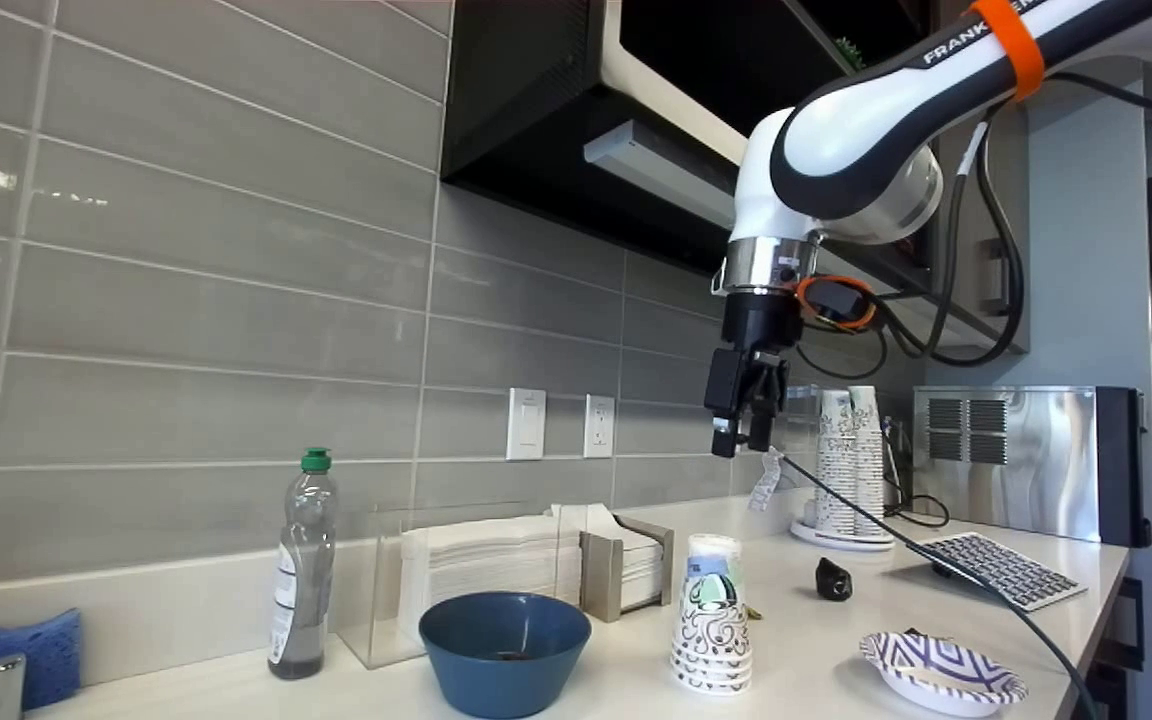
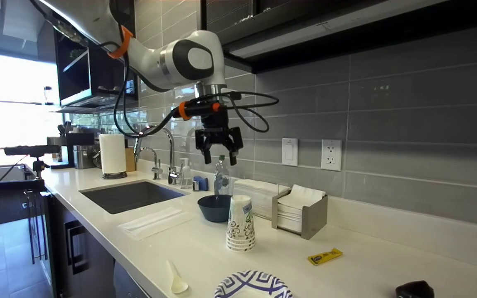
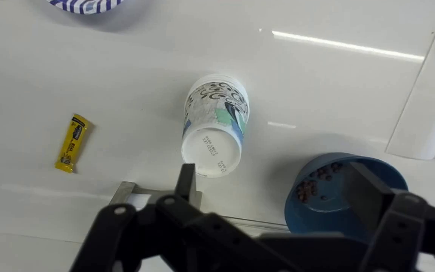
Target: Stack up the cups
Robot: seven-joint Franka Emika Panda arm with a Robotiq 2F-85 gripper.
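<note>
The cups (image 1: 713, 630) stand as a nested, upside-down stack on the counter, with several rims at the base. They are white with dark swirls and blue-green patches. The stack also shows in an exterior view (image 2: 240, 225) and in the wrist view (image 3: 217, 109), where the top cup's printed base faces up. My gripper (image 1: 742, 440) is open and empty, well above the counter. In an exterior view the gripper (image 2: 220, 159) is above and behind the stack, roughly over the blue bowl. In the wrist view the gripper (image 3: 278, 173) has one fingertip overlapping the cup base's edge and the other over the bowl.
A blue bowl (image 3: 315, 226) with small brown balls stands beside the stack. Behind are a napkin holder (image 2: 315, 217) and a bottle (image 1: 304, 580). A patterned dish (image 1: 941, 675), yellow packet (image 2: 324, 256), spoon (image 2: 176, 279) and tall cup stacks (image 1: 836, 470) are also on the counter.
</note>
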